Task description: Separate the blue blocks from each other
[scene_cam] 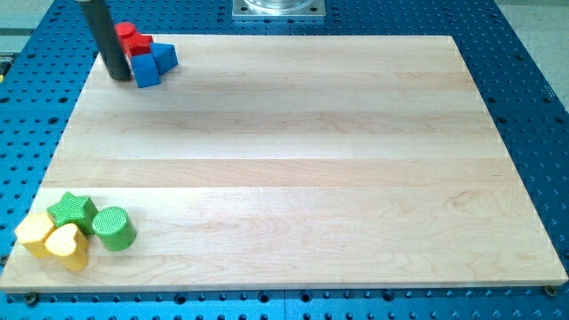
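Two blue blocks sit touching at the board's top left corner: one (146, 71) lower left, the other (164, 56) upper right. A red block (132, 38) touches them from the view's top left. My tip (117, 75) rests on the board just left of the lower blue block, close to it or touching; I cannot tell which. The rod rises to the view's top edge and hides part of the red block.
A cluster sits at the bottom left corner: a green star (72, 211), a green cylinder (113, 228), a yellow heart (68, 245) and another yellow block (36, 233). The wooden board (293, 160) lies on a blue perforated table.
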Controlling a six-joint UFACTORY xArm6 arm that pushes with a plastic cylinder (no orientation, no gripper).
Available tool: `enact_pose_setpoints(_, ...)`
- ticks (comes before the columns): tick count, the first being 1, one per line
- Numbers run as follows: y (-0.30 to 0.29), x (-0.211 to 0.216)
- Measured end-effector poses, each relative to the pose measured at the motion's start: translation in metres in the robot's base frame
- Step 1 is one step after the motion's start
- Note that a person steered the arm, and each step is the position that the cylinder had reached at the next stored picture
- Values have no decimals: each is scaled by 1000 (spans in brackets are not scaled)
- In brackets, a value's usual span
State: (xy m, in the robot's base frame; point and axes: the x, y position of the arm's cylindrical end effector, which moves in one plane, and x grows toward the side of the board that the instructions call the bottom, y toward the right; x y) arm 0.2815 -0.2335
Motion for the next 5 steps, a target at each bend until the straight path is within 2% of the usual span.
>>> enact_pose_setpoints(3, 100, -52)
enact_pose_setpoints(4, 125, -49)
enact_pose_setpoints(5, 116, 38)
